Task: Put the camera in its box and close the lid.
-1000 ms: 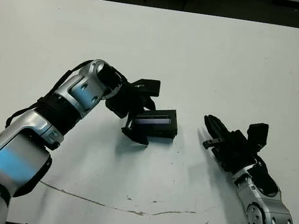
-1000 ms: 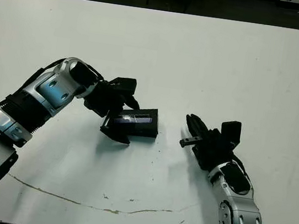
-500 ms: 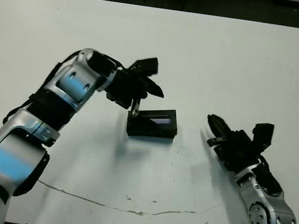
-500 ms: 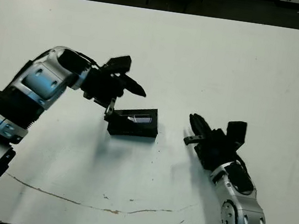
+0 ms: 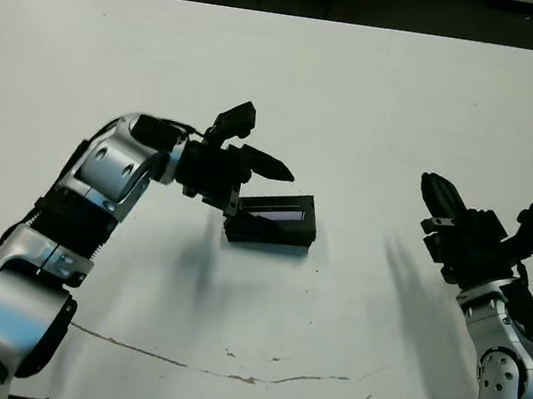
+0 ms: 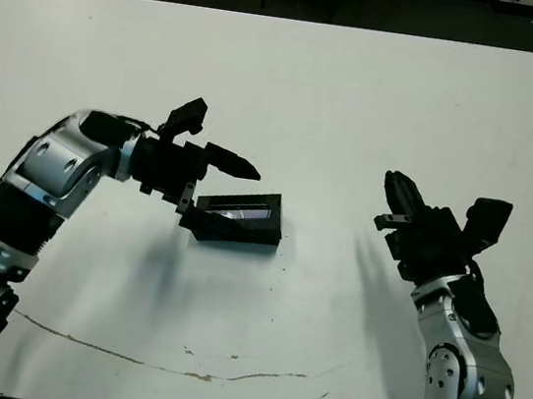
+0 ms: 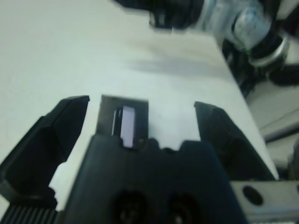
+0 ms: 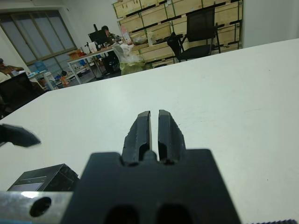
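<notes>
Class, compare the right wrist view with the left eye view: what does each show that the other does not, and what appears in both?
Only the right wrist view shows the room beyond the table: a black chair, wooden crates and a seated person. Only the left eye view shows the whole left arm and a thin dark crack in the table's near edge. Both show the white table, the closed box with its lid, the left hand, and the right hand with its fingers shut together.

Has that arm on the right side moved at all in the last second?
Yes. The right gripper has drawn back from the closed box, toward the table's right edge, so the bare gap between them is much wider.
</notes>
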You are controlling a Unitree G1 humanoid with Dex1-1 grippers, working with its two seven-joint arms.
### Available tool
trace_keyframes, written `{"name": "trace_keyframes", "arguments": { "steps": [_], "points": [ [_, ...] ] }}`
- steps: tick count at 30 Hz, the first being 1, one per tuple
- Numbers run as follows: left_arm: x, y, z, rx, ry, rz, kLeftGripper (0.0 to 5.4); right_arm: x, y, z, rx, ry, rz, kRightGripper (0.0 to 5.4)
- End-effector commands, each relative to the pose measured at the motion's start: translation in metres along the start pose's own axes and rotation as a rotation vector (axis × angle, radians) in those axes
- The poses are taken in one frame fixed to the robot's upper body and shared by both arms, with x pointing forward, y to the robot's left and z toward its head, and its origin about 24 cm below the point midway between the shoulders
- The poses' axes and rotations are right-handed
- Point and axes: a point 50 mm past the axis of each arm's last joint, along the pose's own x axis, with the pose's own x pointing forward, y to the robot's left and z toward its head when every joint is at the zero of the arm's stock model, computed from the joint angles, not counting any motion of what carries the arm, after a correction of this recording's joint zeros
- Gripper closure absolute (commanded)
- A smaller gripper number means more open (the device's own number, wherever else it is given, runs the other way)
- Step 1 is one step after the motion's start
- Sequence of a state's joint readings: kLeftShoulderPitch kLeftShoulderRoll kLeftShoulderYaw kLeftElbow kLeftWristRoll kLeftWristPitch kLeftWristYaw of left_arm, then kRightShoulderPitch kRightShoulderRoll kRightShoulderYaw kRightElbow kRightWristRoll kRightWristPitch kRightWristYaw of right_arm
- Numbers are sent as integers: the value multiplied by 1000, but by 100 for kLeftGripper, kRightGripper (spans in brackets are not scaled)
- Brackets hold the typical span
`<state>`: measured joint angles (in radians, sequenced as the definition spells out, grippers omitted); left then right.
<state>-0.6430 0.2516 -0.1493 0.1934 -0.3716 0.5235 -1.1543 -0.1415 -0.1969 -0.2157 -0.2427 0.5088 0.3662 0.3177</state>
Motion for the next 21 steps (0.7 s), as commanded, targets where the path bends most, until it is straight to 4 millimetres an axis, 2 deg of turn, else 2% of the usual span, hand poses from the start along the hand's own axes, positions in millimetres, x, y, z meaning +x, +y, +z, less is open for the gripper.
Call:
{"name": "trace_keyframes", "arguments": {
  "steps": [1,5,12,21],
  "points": [
    [-16,-10,-12,-93,-158,195,41,-1,6,-3,-41,16,-8,540],
    [-43,-26,-10,-73,-297,429,135,1,22,-1,-148,9,11,540],
    [-94,-47,-9,16,-317,786,307,6,57,-5,-324,7,212,540],
    [-117,-52,-13,22,-280,953,530,11,92,-21,-407,65,411,540]
  ]
}}
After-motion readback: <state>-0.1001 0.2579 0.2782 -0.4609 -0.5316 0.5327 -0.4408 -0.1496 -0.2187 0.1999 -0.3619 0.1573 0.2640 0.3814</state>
